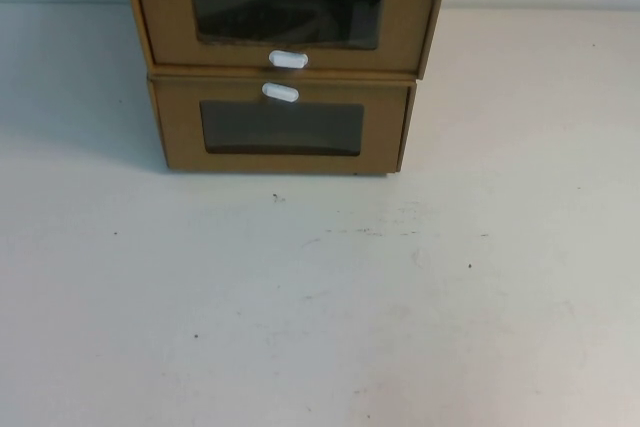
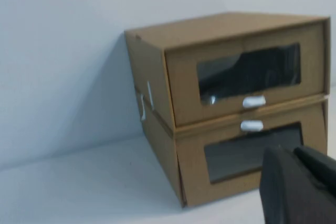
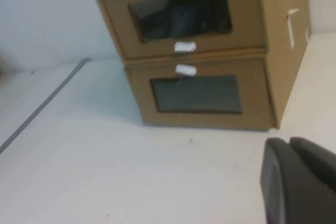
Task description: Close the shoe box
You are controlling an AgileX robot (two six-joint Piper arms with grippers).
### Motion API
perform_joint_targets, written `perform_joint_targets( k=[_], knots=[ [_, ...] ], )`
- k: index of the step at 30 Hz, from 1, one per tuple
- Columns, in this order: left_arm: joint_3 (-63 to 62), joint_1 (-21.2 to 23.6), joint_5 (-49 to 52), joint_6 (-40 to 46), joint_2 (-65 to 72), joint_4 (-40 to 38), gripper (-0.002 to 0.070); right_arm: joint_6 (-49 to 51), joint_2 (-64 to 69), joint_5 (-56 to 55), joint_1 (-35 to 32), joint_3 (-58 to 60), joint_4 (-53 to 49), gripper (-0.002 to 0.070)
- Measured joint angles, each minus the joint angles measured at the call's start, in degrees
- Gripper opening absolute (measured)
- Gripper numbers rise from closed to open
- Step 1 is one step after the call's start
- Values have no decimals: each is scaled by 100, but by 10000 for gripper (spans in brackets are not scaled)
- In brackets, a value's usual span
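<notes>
The shoe box (image 1: 285, 12) sat at the upper centre of the high view, stacked on a matching box (image 1: 282, 127), with its wide front facing me. The left hand (image 2: 299, 184) and right hand (image 3: 296, 179) both showed only in the lower right of their wrist views. Both were closed and empty. Neither looked nearer, and the push would run straight toward the frame's top.
</notes>
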Motion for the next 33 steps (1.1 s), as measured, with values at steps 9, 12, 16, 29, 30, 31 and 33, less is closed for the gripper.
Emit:
perform_joint_targets(
  k=[9,12,16,29,30,31,33],
  knots=[
    [1811,0,-1460,0,0,-493,-4,-408,0,-2960,0,1952,25,-11],
    [2178,0,-1846,10,0,-667,-4,-420,0,-3177,0,2290,44,-11],
    [2238,0,-2007,47,0,-714,-4,-420,0,-3131,0,2382,74,-11],
    [2241,0,-2039,69,0,-739,-4,-420,0,-1758,0,2382,74,-11],
    [2241,0,-2039,69,0,-739,-4,-420,0,-1635,0,2382,74,-12],
    [2241,0,-2039,69,0,-739,-4,-420,0,-1540,0,2382,74,-11],
    [2241,0,-2039,69,0,-749,-4,-420,0,-1396,0,2382,74,-11]
  ],
)
